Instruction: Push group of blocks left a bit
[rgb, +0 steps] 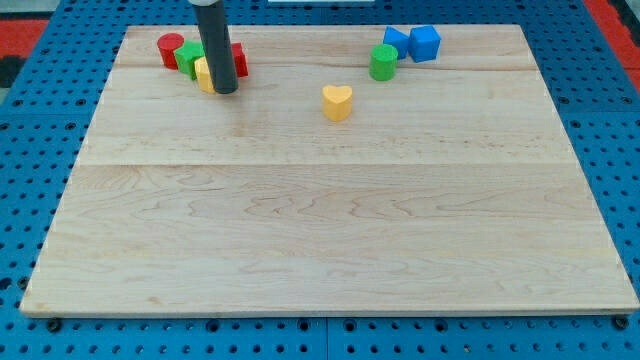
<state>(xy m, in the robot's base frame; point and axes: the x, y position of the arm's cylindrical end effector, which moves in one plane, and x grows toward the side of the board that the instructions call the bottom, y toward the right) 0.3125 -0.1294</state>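
A group of blocks sits at the view's top left: a red cylinder (170, 48), a green block (188, 57), a yellow block (203, 73) and a red block (238, 60), the last three partly hidden by the rod. My tip (224, 91) rests on the board at the lower right side of this group, touching or almost touching the yellow block. A yellow heart (337, 102) lies alone right of the tip. At the top right are a green cylinder (383, 62), a blue block (396, 42) and a blue cube (425, 43).
The wooden board (330, 230) lies on a blue perforated table (20, 150). The group at the top left is close to the board's top edge and left edge.
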